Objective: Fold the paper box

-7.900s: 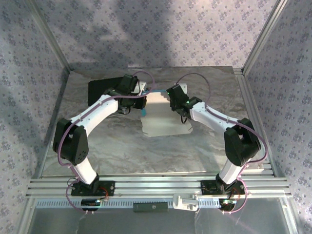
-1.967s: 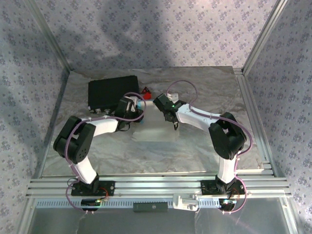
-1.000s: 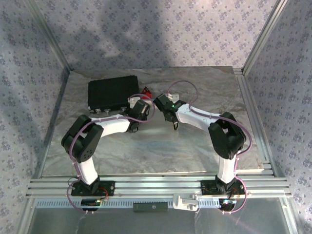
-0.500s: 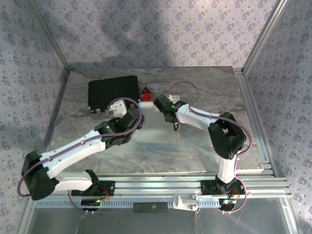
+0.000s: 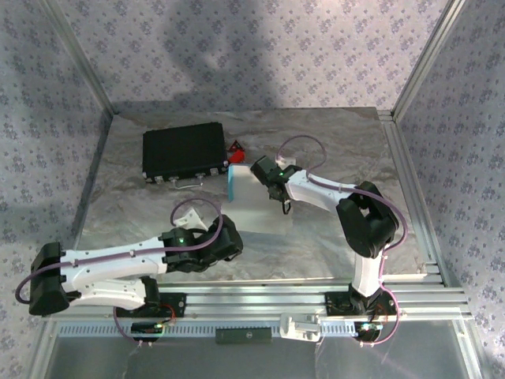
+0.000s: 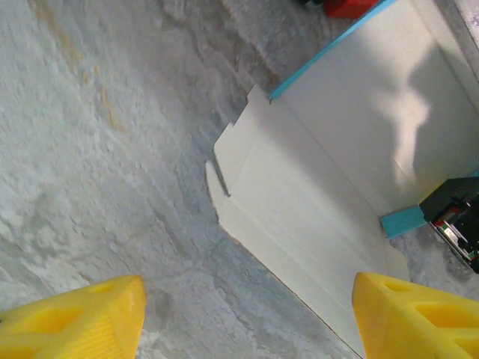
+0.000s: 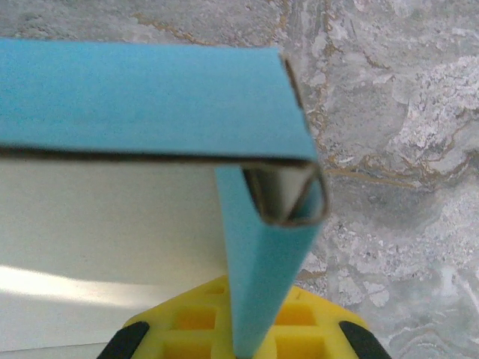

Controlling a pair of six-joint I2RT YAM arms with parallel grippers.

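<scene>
- The paper box [image 5: 256,207] lies in the middle of the table [image 5: 331,237], white inner side up. It is in front of the black box [image 5: 185,154] and a small red object [image 5: 235,148].
- I judge the card thin and very light. It is stiff only along the creases, so it will slide on the smooth table and a raised wall may spring back when nobody holds it.
- A good place to take hold is a free flap edge or a wall near a crease. The broad white panel [image 6: 314,194] gives nothing to pinch.
- The right gripper [image 5: 274,189] is at the far right corner of the box. In the right wrist view its yellow finger [image 7: 247,329] is closed tight on a cyan flap [image 7: 258,247] that curls under the cyan wall [image 7: 150,97].
- The left gripper [image 5: 230,235] is near the front edge of the table, apart from the box. Its yellow fingertips [image 6: 90,314] stand wide apart with nothing between them.
- Half a second ago the left gripper was at the left side of the box. It has now let go and pulled back, and a cyan wall [image 5: 233,183] stands up on that side.
- The right arm has hardly moved.
</scene>
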